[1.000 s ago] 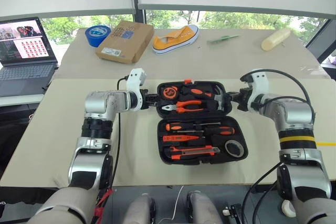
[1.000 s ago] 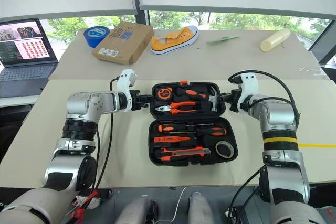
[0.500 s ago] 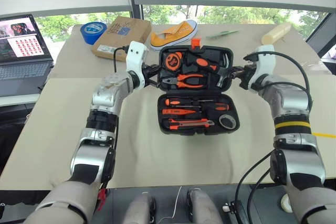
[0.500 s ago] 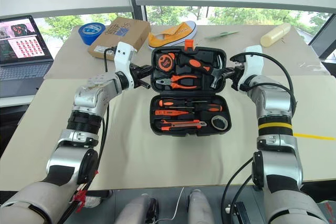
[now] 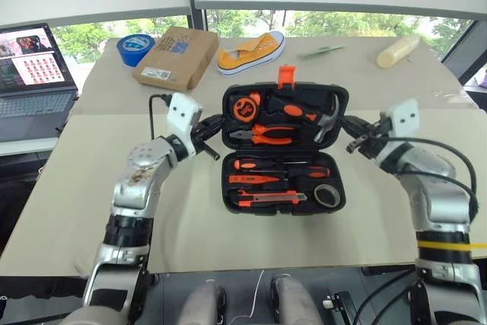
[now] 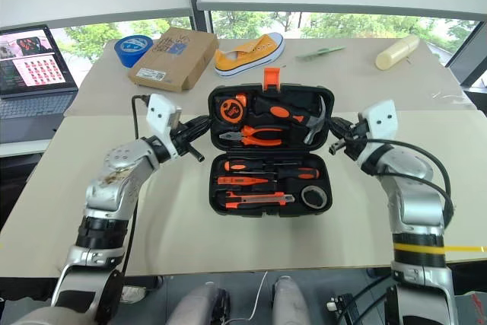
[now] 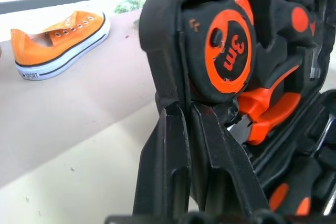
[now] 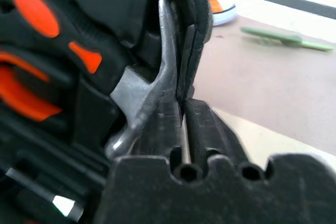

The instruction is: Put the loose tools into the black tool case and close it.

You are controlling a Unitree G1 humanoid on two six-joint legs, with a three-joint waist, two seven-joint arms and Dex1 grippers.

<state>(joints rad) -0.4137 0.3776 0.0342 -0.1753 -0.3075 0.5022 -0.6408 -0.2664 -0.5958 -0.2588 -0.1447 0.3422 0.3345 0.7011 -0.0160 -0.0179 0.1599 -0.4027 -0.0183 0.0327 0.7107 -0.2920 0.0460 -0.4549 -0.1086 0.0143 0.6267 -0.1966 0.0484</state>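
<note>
**A:** In the middle of the table we see the case (image 5: 226, 188). Its lower half lies flat and its lid stands tilted up, with the latch (image 5: 286, 76) on the lid's top edge.

**B:** We agree. What do we see in the lower half?

**A:** Two screwdrivers (image 5: 262, 164) with a slim orange one (image 5: 255, 180) below them, then the knife (image 5: 266, 199) nearest the table's near edge. The tape roll (image 5: 326, 196) sits in the right corner of that half. All of them lie in their recesses.

**B:** And in the lid?

**A:** A tape measure (image 5: 245, 108), pliers (image 5: 266, 134) and a hammer (image 5: 323, 123).

**B:** Where do we put the left gripper (image 7: 184, 109)?

**A:** At the lid's left edge, level with the tape measure. It is pinching the rim.

**B:** And the right gripper (image 8: 182, 98)?

**A:** At the lid's right edge, beside the hammer's head. It is pinching the rim too.

**B:** Anything else on the table?

**A:** Along the far edge we see a shoe (image 5: 253, 52), a box (image 5: 177, 58) and blue tape (image 5: 135, 48).
</note>
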